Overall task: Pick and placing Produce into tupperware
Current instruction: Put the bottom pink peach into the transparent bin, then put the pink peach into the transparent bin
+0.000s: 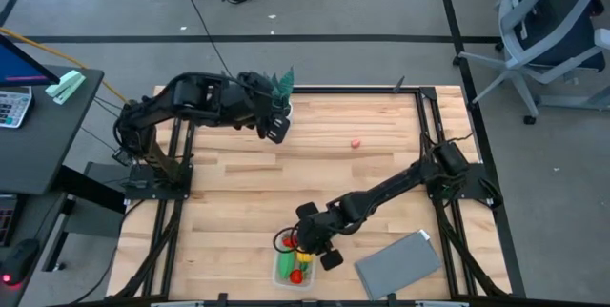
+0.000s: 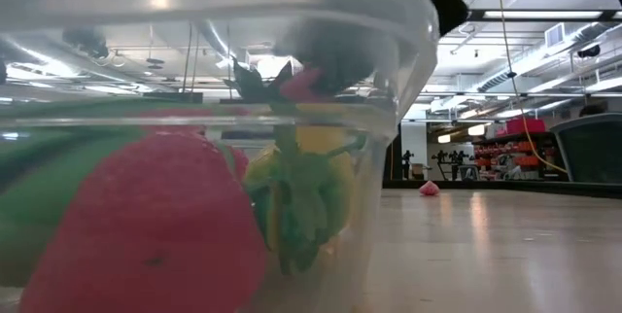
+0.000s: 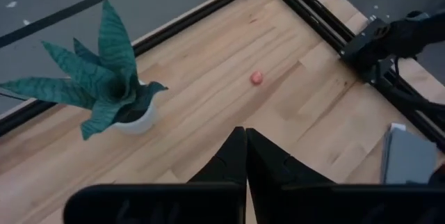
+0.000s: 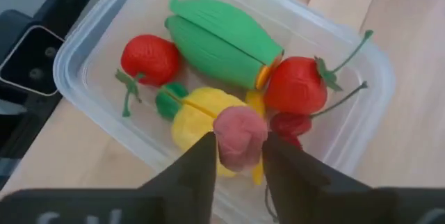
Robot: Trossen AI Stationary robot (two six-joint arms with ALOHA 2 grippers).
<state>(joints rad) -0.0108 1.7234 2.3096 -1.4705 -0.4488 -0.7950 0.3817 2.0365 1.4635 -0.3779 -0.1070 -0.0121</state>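
The tupperware (image 4: 348, 64), a clear box, sits near the table's near edge (image 1: 295, 271) and fills the low view (image 2: 389, 80). In it lie a green piece (image 4: 222, 40), red pieces (image 4: 149, 58), and a yellow piece (image 4: 191, 116). My right gripper (image 4: 240, 158) hangs over the box (image 1: 307, 242), opening around a pink piece of produce (image 4: 240, 135). A second pink piece (image 1: 355, 141) rests on the bare wood toward the far right (image 3: 256, 77). My left gripper (image 3: 245, 158) is shut on nothing and waits by the potted plant (image 1: 276, 126). My right gripper has the small pink piece of produce (image 4: 240, 140) between its two fingers (image 4: 201, 165), one on each side of it. The fingers come from above, pointing down into the tupperware. The pink piece sits over the yellow piece; whether it touches it I cannot tell.
A spiky green plant in a white pot (image 3: 115, 85) stands at the far edge beside my left gripper. A flat grey sheet (image 1: 398, 264) lies right of the tupperware by the near edge. Black frame rails (image 1: 429, 126) run along the table's sides.
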